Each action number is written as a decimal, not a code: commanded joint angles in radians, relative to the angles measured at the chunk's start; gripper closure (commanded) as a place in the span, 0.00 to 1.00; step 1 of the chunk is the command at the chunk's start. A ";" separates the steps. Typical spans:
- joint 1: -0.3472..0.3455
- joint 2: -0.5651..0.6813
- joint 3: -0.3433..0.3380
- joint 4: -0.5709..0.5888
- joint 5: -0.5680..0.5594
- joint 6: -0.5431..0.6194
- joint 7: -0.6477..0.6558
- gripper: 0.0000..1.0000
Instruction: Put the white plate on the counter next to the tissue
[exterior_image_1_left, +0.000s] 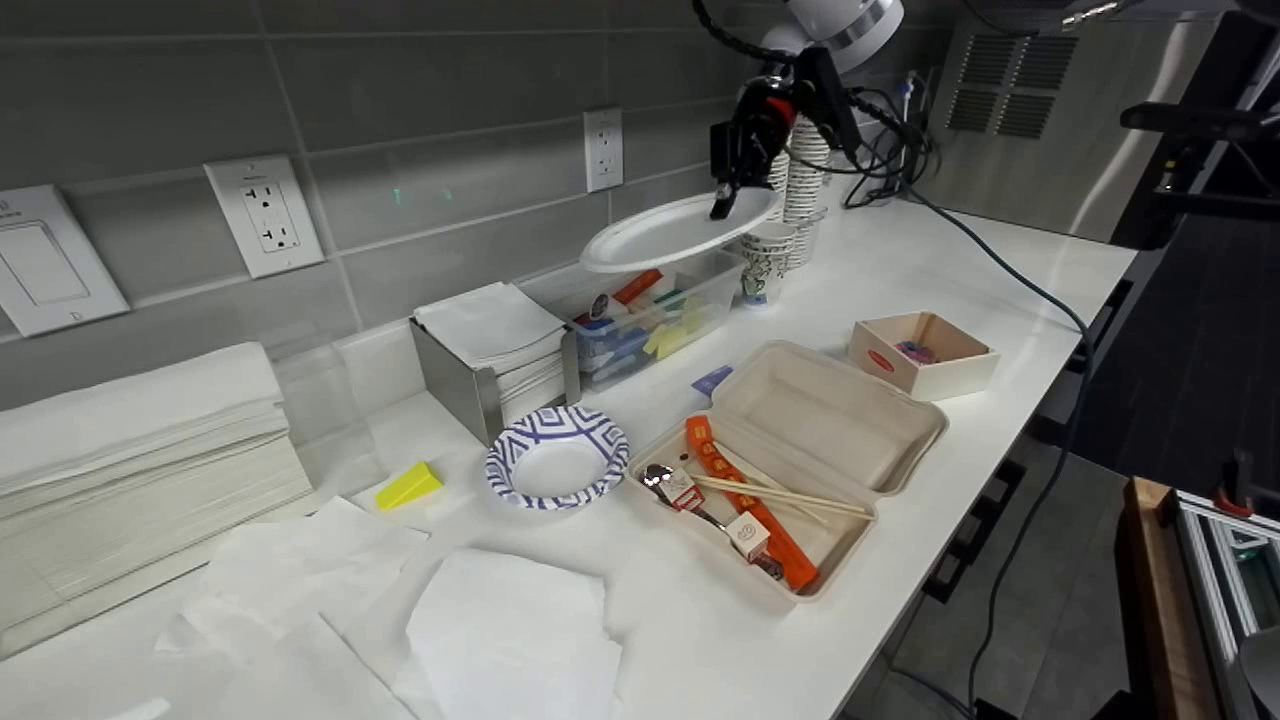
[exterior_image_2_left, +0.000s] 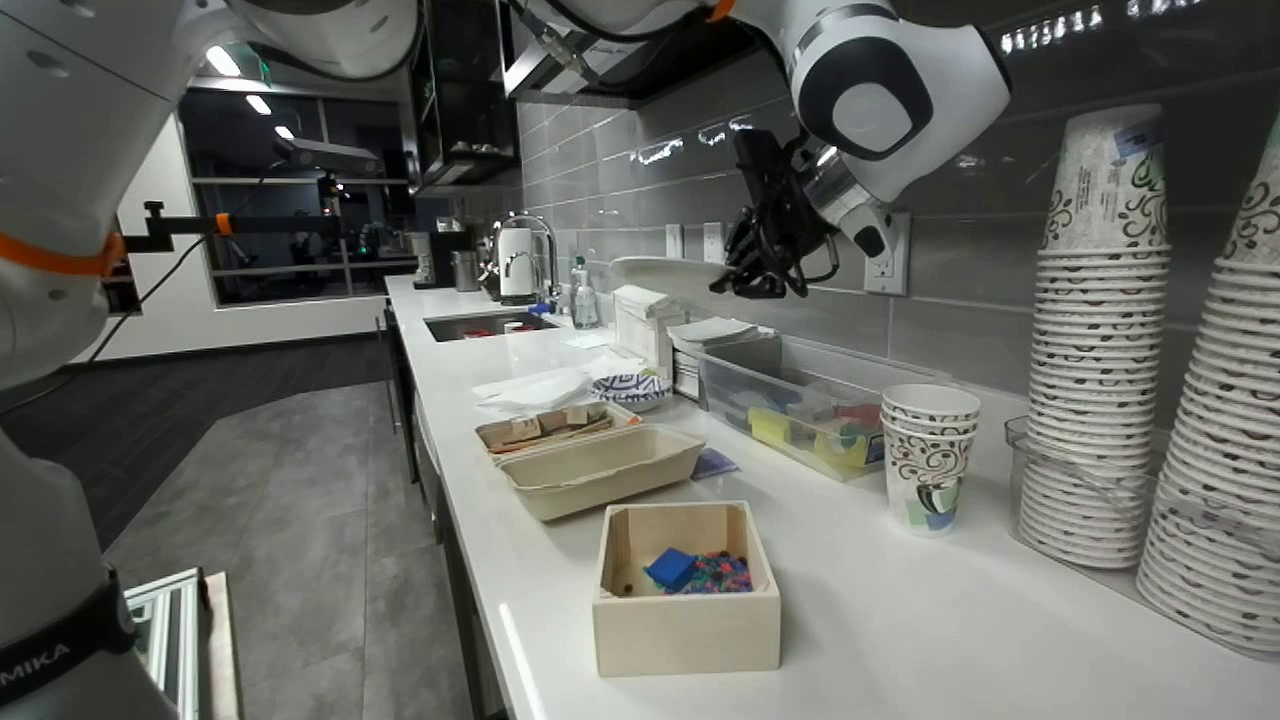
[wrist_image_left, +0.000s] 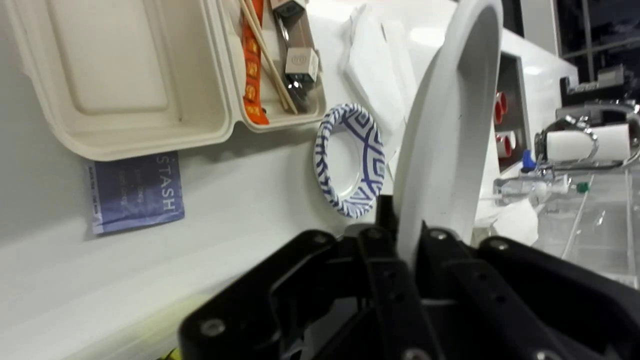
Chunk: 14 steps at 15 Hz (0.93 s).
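Note:
The glossy white plate (exterior_image_1_left: 665, 238) is held by its rim in my gripper (exterior_image_1_left: 724, 204), high above the clear bin and slightly tilted. In an exterior view the plate (exterior_image_2_left: 660, 272) shows nearly edge-on, with the gripper (exterior_image_2_left: 735, 283) at its near end. In the wrist view the gripper (wrist_image_left: 404, 227) is shut on the rim, and the plate (wrist_image_left: 442, 120) stretches away from the fingers. The white counter (exterior_image_1_left: 720, 640) runs below. Crumpled white tissue sheets (exterior_image_1_left: 515, 630) lie flat on it beyond the blue-patterned bowl; they also show in the wrist view (wrist_image_left: 375, 70).
A blue-patterned bowl (exterior_image_1_left: 558, 458) stands beside an open takeout box (exterior_image_1_left: 760, 500). A napkin holder (exterior_image_1_left: 500, 360), clear bin (exterior_image_1_left: 650, 320) and paper stack (exterior_image_1_left: 140, 470) line the wall. Cup stacks (exterior_image_2_left: 1098, 350) and a wooden box (exterior_image_2_left: 690, 630) stand on the counter too.

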 joint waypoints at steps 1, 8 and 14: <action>0.016 -0.061 0.001 -0.052 -0.025 -0.105 -0.113 0.99; 0.122 -0.171 0.029 -0.240 0.065 -0.042 -0.182 0.99; 0.258 -0.248 0.064 -0.482 0.261 0.268 -0.172 0.99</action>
